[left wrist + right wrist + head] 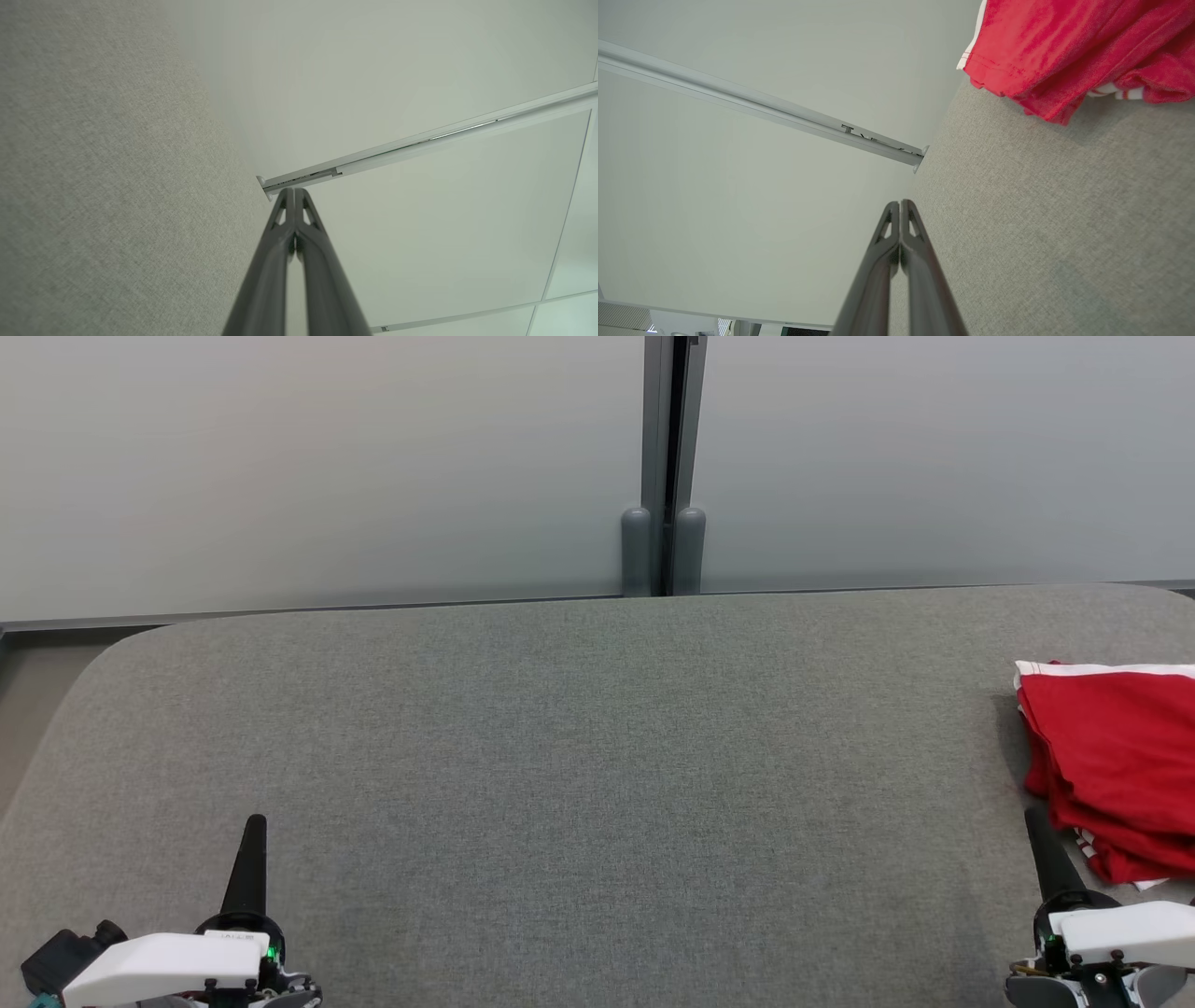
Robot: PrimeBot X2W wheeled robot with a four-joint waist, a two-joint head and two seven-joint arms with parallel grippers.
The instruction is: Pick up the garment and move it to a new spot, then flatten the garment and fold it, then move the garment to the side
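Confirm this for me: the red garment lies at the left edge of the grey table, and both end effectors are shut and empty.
Not quite: the head view shows the red garment at the right edge of the grey table, not the left. The rest holds: the left end effector and the right end effector are shut and empty.

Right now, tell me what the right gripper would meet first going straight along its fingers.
Probably nothing close: the right gripper, shut, points past the red garment, over the grey table toward the back wall panel; depth is unclear.

Left pincer (254, 826), right pincer (1036, 821): both closed.
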